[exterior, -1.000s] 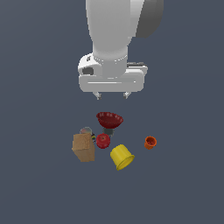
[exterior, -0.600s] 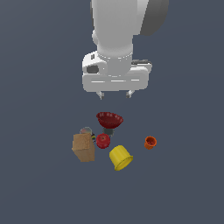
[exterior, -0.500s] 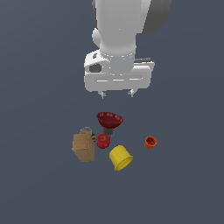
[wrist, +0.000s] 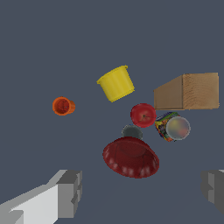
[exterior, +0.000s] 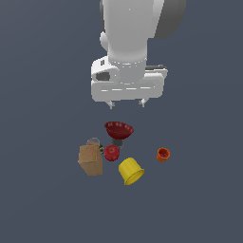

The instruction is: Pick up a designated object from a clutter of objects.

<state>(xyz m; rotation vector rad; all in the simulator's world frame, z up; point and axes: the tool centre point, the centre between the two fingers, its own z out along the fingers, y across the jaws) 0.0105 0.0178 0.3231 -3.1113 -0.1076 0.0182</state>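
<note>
- Pickup hadn't started: gripper (exterior: 126, 104) hung well above the clutter, jaws spread wide, nothing between them.
- Target brown box (exterior: 90, 160) sat on the floor untouched, below the gripper and off toward the exterior view's left.
- Dark red bowl (exterior: 119, 130) lay almost directly under the jaws, red ball (exterior: 112, 152) just beside the box.
- Left to do: shift over the box, descend, close, lift.
- Fingertips barely showed in the exterior view; the multicoloured round piece (wrist: 172, 127) by the box was hard to identify.

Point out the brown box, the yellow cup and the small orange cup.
brown box (exterior: 90, 160), exterior view, on its front face.
yellow cup (exterior: 130, 171), exterior view, on its side wall.
small orange cup (wrist: 63, 106), wrist view, on its open mouth.
</note>
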